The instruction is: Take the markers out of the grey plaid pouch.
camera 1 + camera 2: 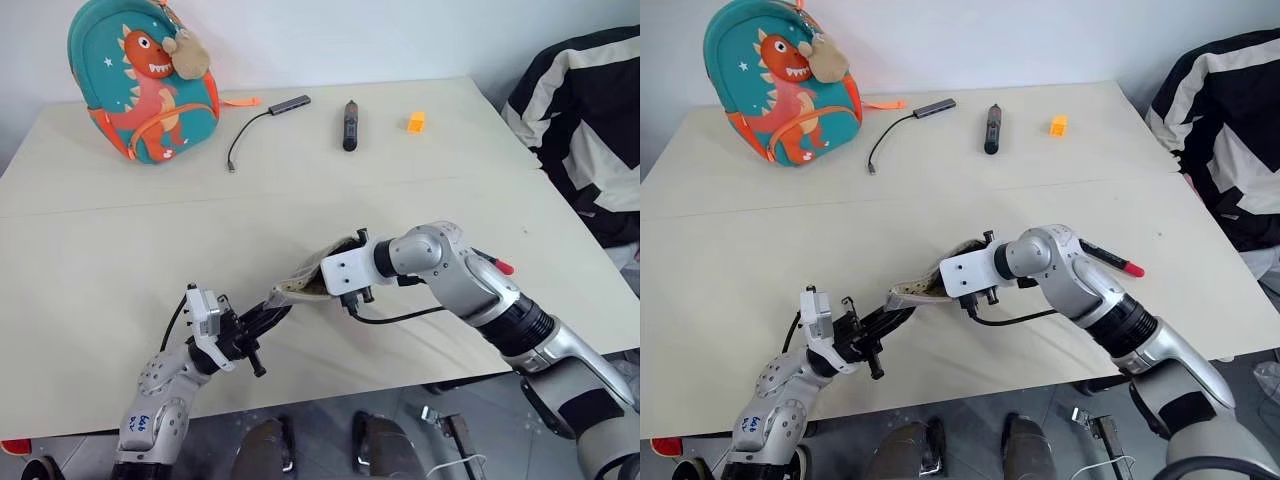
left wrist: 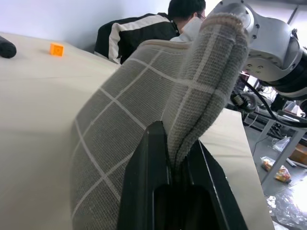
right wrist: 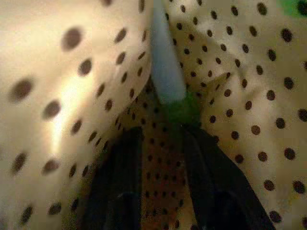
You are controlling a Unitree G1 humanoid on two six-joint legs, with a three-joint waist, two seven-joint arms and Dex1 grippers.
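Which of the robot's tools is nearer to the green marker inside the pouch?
The right. The right tool is inside the grey plaid pouch, its fingers just short of the green marker. The left tool pinches the pouch's outer edge.

Left pincer (image 1: 268,318) clamped tight — right pincer (image 3: 160,143) part-spread, angled downward.

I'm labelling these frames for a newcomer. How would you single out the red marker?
Start at the pale table and follow the robot's right forearm. The red marker lies just beyond it, near the table's right edge. It is slim, black-bodied and red-tipped, unlike the thicker black stick far behind.
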